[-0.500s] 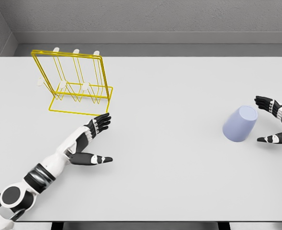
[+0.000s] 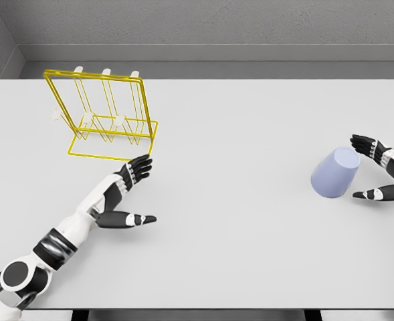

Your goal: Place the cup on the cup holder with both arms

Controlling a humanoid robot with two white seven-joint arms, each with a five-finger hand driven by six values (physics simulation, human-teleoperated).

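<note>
Cup [image 2: 335, 172]: pale lavender, standing upside down on the table [image 2: 250, 241] at the 3 o'clock side of the scene, well apart from the cup holder [image 2: 106, 117]. Its long axis runs from the wide end at the bottom to the closed base at the top.

Right hand [image 2: 378, 170]: just beside the cup, on its 3 o'clock side. Fingers [image 2: 365, 144] above and thumb below are spread and bracket the base end; no firm contact can be confirmed, so the hand is judged released, not yet grasping.

Left hand [image 2: 131, 194]: fingers extended flat, thumb held apart, gripping nothing. It sits at 6 o'clock of the holder, just short of the yellow wire base.

Holder: yellow wire frame with white-tipped pegs, standing upright at the 10 o'clock part of the table; no cup on it.

Assessment: the right hand is plainly the nearer one, and the cup lies at its 9 o'clock. The coming move turns on closing across the cup's short width near the base (a grip along the long axis would likely slip). Task judged early; pickup not yet made.
</note>
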